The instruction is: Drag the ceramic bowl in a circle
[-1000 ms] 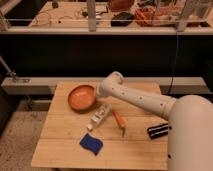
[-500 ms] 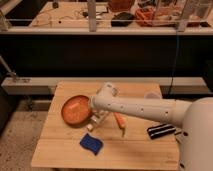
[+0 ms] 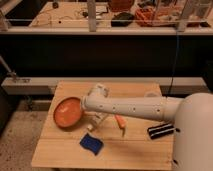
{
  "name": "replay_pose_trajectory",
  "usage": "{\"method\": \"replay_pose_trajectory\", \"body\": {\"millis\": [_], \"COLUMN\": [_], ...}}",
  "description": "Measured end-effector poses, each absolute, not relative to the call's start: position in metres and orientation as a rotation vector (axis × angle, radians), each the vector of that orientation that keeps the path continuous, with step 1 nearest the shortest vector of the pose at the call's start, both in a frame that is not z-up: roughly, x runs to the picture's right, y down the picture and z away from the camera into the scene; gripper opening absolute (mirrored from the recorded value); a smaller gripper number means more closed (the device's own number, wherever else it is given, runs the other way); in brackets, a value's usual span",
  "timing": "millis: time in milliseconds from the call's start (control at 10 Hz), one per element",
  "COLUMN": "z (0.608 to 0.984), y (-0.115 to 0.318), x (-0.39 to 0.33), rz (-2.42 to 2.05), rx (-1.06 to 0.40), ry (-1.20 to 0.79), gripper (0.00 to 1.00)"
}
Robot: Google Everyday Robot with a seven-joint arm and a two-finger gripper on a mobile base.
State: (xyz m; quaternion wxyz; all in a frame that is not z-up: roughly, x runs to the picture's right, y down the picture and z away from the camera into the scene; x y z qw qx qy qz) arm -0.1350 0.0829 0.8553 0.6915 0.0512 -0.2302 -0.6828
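Observation:
The ceramic bowl (image 3: pixel 67 111) is round, shallow and orange, and sits on the left part of the wooden table (image 3: pixel 135 155). My white arm reaches in from the right across the table's middle. My gripper (image 3: pixel 86 107) is at the bowl's right rim, at the end of the arm. The arm's wrist hides the contact between gripper and bowl.
A small orange carrot-shaped piece (image 3: pixel 120 123) and a white bottle-like item (image 3: pixel 97 121) lie just under the arm. A blue sponge (image 3: pixel 91 143) lies near the front. A black-and-white striped item (image 3: pixel 161 131) lies at the right. The table's left edge is close to the bowl.
The bowl has moved left and toward the front edge of the table. The arm's end has swung the same way with it.

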Motion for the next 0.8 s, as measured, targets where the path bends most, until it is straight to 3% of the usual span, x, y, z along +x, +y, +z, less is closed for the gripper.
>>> {"method": "replay_pose_trajectory", "body": {"millis": [500,800], "z": [0.916,0.941], "y": [0.003,-0.019], "x": [-0.149,-0.129], "rz": [-1.537,-1.478], "rx": [0.164,0.151], "ry": [-0.524,-0.507], "gripper": [0.00,0.00]}}
